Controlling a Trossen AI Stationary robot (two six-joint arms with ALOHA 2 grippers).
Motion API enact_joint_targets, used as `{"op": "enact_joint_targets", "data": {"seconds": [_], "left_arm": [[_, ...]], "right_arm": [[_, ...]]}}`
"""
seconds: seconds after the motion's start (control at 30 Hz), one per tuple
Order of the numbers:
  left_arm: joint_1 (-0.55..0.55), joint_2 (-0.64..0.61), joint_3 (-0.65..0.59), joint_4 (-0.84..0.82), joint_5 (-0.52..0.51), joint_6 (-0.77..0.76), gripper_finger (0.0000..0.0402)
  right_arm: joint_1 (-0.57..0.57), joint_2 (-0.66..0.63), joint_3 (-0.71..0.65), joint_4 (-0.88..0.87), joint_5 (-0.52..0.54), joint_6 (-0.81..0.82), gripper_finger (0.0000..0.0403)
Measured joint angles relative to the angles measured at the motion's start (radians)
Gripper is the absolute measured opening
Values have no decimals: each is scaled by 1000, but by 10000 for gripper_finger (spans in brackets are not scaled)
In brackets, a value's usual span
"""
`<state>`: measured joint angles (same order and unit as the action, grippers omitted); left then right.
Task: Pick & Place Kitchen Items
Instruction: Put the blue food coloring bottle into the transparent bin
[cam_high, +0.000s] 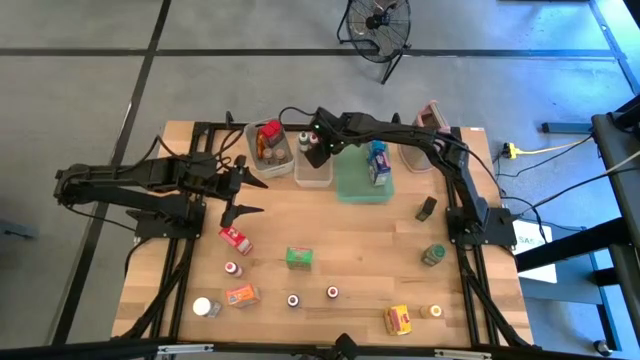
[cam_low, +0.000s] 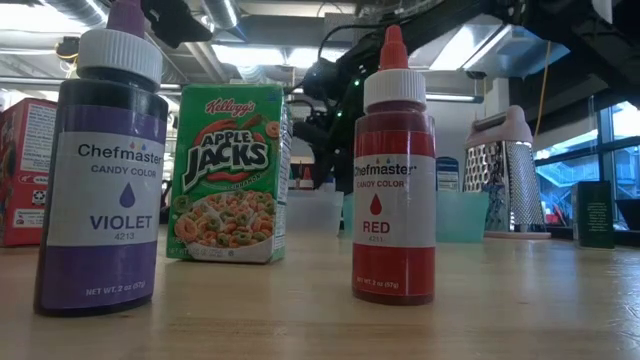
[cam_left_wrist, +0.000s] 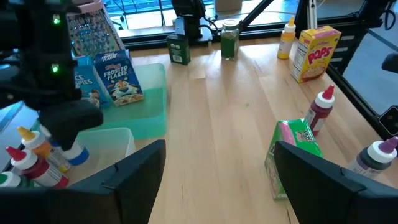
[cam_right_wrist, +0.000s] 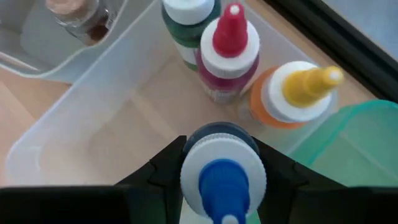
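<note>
1. Kitchen items are spread over the tabletop (cam_high: 330, 250), most of them at the 6 o'clock side in the high view: a green cereal box (cam_high: 298, 258), a yellow box (cam_high: 398, 319), a red packet (cam_high: 236, 239) and several small capped bottles, all well apart from one another.
2. A clear bin (cam_right_wrist: 93, 124) at 12 o'clock is being used as the drop point, judging from the three bottles already upright in it: a green one (cam_right_wrist: 186, 18), a red-capped one (cam_right_wrist: 229, 53) and an orange one with a yellow tip (cam_right_wrist: 292, 93).
3. A green tray (cam_high: 360, 178) just beside that bin carries a blue cereal box (cam_high: 377, 163).
4. The right gripper (cam_right_wrist: 222, 171) is held over the bin, its fingers pinching a blue-tipped, white-capped bottle (cam_right_wrist: 222, 174) by the neck, cap up, so that it can be lowered upright beside the others.
5. The left gripper (cam_left_wrist: 217, 180) waits at 9 o'clock, fingers spread and empty, facing the green cereal box.
</note>
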<state>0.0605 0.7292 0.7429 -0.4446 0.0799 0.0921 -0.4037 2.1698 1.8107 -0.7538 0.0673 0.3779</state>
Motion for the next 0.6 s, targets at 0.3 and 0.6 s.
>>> {"op": "enact_joint_targets", "data": {"seconds": [0.3, 0.6], "left_arm": [[0, 0, 0, 0, 1, 0, 294], [0, 0, 0, 0, 1, 0, 294]], "right_arm": [[0, 21, 1, 3, 8, 0, 144], [0, 48, 0, 14, 11, -8, 149]]}}
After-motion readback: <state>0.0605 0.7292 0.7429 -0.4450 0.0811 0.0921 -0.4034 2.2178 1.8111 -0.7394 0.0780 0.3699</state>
